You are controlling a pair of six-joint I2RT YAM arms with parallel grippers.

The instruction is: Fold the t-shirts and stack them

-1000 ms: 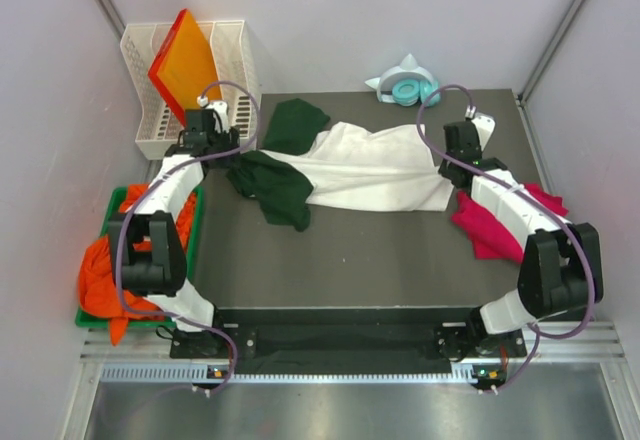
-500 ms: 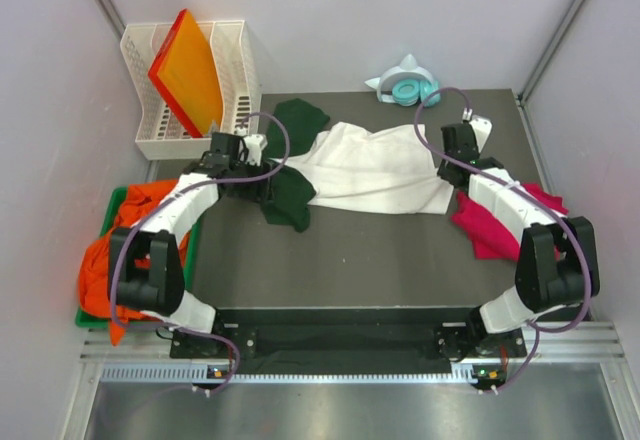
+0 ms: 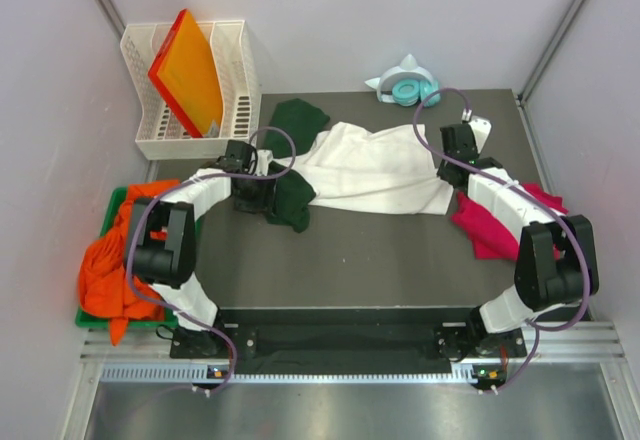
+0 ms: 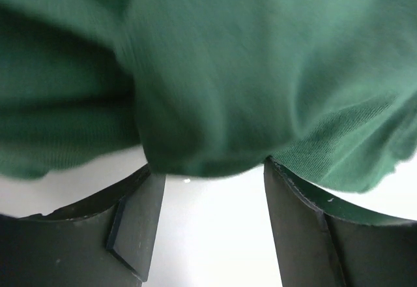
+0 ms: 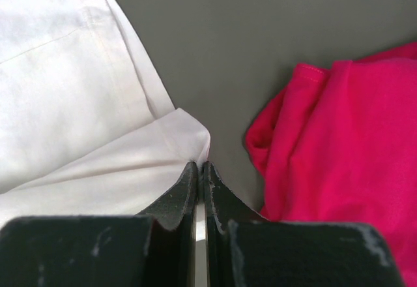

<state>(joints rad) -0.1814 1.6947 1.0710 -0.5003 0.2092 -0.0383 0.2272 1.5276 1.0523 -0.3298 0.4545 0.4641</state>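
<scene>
1. Overhead view: a white t-shirt (image 3: 375, 170) lies spread across the middle of the dark tabletop (image 3: 350, 260). A green t-shirt (image 3: 290, 200) is bunched over its left end, and a pink t-shirt (image 3: 500, 225) lies at the right edge.
2. Left wrist view: the left claw (image 4: 208, 169) is released, its fingers wide apart. Blurred green cloth seems to rest against its tips, with the washed-out tabletop below.
3. Right wrist view: the right claw (image 5: 201, 166) is clenched on the white t-shirt's corner, just beside the pink t-shirt.

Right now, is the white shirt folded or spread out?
Spread out, not folded: the white shirt lies flat and wrinkled across the table, its corner pinched by the right gripper.
</scene>
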